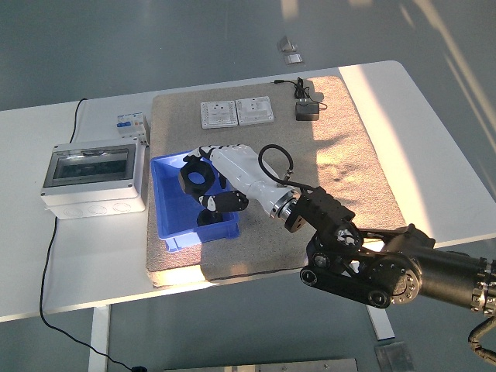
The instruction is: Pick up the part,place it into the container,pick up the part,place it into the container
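Note:
My right hand [205, 178] is white with black fingers and reaches in from the lower right. It is shut on a black ring-shaped part [194, 176] and holds it above the blue container [174, 186], which stands on the brown mat. Another black part [208, 218] lies inside the container near its front wall, partly hidden by my fingers. My left arm does not show.
A grey electrical box with a clear lid [93, 176] stands left of the container, a small breaker [129, 124] behind it. Two white socket plates [236, 111] and a black adapter with cable [305, 111] lie at the mat's [349, 170] far side.

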Robot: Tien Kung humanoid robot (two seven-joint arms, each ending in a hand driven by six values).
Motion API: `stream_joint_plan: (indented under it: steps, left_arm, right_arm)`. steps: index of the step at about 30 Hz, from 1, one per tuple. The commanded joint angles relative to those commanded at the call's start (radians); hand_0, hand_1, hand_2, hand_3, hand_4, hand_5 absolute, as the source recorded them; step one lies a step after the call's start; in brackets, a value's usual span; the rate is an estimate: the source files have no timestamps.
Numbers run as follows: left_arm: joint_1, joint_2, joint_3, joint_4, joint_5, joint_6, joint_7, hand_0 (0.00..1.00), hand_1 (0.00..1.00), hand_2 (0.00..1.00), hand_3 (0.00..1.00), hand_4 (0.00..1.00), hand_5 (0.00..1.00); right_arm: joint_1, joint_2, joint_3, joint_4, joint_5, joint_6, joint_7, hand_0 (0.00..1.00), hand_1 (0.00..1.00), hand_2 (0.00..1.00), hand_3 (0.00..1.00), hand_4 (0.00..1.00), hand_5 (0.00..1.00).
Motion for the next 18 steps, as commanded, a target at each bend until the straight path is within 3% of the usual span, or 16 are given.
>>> stream_joint_plan:
  steps: [4, 5, 10, 11, 16, 17, 18]
  left_arm:
    - [-0.001, 0.001, 0.002, 0.000, -0.004, 0.001, 0.001, 0.674, 0.662, 0.688, 0.616, 0.668, 0.674]
    - [-0.001, 0.001, 0.003, 0.000, -0.004, 0.001, 0.001, 0.674, 0.662, 0.687, 0.616, 0.673, 0.681]
    - [-0.001, 0.001, 0.002, 0.000, -0.002, -0.001, 0.000, 0.674, 0.662, 0.687, 0.616, 0.673, 0.681]
    - [-0.001, 0.001, 0.000, 0.000, -0.001, -0.002, 0.000, 0.674, 0.661, 0.687, 0.616, 0.674, 0.683]
    - [0.000, 0.001, 0.001, 0.000, -0.002, -0.004, -0.001, 0.674, 0.661, 0.687, 0.616, 0.674, 0.683]
    - [0.000, 0.001, 0.002, 0.000, -0.003, -0.004, -0.001, 0.674, 0.662, 0.689, 0.616, 0.673, 0.685]
    - [0.001, 0.001, 0.003, 0.000, -0.004, -0.004, -0.001, 0.674, 0.662, 0.689, 0.616, 0.673, 0.685]
  right_arm:
    - [0.004, 0.006, -0.010, -0.020, -0.006, 0.065, -0.015, 0.712, 0.435, 0.561, 0.615, 0.219, 0.017]
    - [0.004, 0.007, -0.012, -0.023, -0.006, 0.073, -0.018, 0.958, 0.793, 0.791, 0.704, 0.333, 0.116]
    - [0.004, 0.009, -0.019, -0.029, -0.016, 0.102, -0.046, 0.958, 0.793, 0.791, 0.704, 0.333, 0.116]
    - [0.004, 0.009, -0.019, -0.029, -0.021, 0.105, -0.053, 0.998, 0.894, 0.859, 0.747, 0.464, 0.244]
    - [0.004, 0.009, -0.023, -0.027, -0.034, 0.114, -0.079, 0.998, 0.894, 0.859, 0.747, 0.464, 0.244]
    - [0.004, 0.009, -0.024, -0.026, -0.035, 0.115, -0.082, 0.998, 0.925, 0.878, 0.782, 0.543, 0.273]
    - [0.004, 0.009, -0.024, -0.026, -0.035, 0.116, -0.083, 0.998, 0.925, 0.878, 0.782, 0.543, 0.273]
